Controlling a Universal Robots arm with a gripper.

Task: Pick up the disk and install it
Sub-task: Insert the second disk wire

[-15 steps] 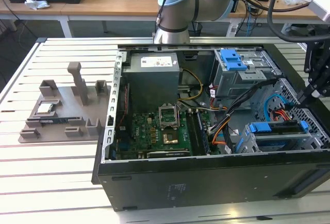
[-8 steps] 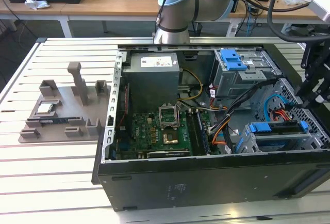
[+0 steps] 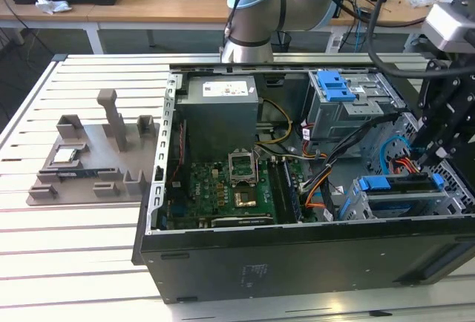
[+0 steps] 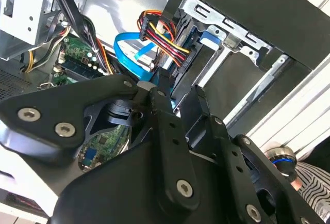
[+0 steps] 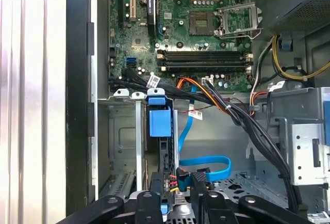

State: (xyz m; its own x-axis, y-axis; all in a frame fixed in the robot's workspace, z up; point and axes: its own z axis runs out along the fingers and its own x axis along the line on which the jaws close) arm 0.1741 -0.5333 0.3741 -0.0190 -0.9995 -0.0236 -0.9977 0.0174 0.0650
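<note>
Starting far from the jaws at the exterior view's left, a grey fixture plate (image 3: 89,166) lies on the slatted bench (image 3: 74,263) with a small square chip (image 3: 65,155) on it; none of that belongs to this job. Closer in is the open computer case (image 3: 297,263), with its green motherboard (image 3: 223,196) well short of the jaws and a metal drive cage (image 3: 349,103) with a blue clip between the two. The jaws hang at the case's far right corner, right over the lower bay. The disk (image 3: 401,188) lies there in its blue frame, directly beneath them. In the first wrist view the disk (image 5: 164,157) runs away from the jaws on edge, its blue tab at the far end, and its near end sits between them. I cannot tell whether the jaws are pinching it or only straddling it. A flat blue cable (image 5: 206,162) and a red-and-yellow wire bundle (image 3: 404,165) lie just beside the jaws. I judge the disk to be in or nearly in its slot, so the care now is to keep any push straight along the bay rails. The frame mustn't cock, and the jaws must stay off those cables, which could snag or get trapped against the disk.
</note>
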